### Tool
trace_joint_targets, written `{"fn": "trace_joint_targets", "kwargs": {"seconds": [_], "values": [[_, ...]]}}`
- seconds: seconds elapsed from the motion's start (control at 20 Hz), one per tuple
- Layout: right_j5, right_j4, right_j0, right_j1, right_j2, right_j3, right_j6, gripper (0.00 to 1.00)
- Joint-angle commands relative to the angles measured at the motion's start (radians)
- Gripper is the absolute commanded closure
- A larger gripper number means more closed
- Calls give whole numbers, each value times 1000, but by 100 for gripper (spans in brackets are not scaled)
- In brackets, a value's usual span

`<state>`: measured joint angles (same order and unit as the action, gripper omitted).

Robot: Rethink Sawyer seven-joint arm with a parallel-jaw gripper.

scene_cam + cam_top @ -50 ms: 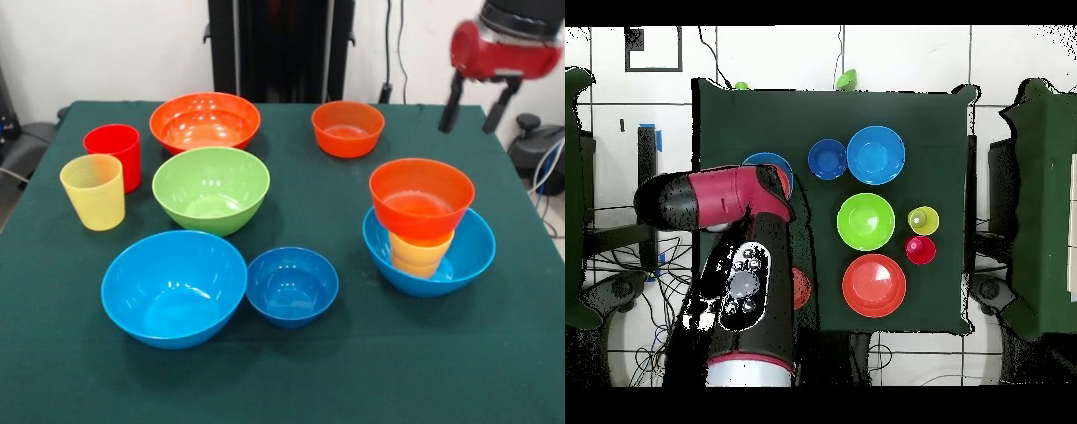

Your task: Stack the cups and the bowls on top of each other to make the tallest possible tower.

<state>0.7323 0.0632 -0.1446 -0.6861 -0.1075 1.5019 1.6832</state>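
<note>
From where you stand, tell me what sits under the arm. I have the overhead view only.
Observer: The tower stands there: a light-blue bowl holds yellow-orange cups, with a small orange bowl on top.
Operator: Report the gripper.
Observer: The gripper hangs open and empty, raised clear of the tower.
Operator: Name that orange sliver beside the arm.
Observer: A second small orange bowl, upright and empty, alone on the cloth.
</note>
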Motion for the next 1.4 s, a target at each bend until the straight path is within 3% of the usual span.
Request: {"fn": "trace_joint_targets", "kwargs": {"seconds": [0.05, 0.25, 0.65, 1.05, 1.4], "values": [[-93, 48, 168, -153, 143, 326, -201, 0], [-234, 130, 354, -211, 256, 496, -341, 0], [-311, 315, 586, -203, 410, 569, -352, 0], [-367, 488, 709, -118, 501, 569, -255, 0], [-425, 659, 742, -10, 477, 505, -172, 0]]}}
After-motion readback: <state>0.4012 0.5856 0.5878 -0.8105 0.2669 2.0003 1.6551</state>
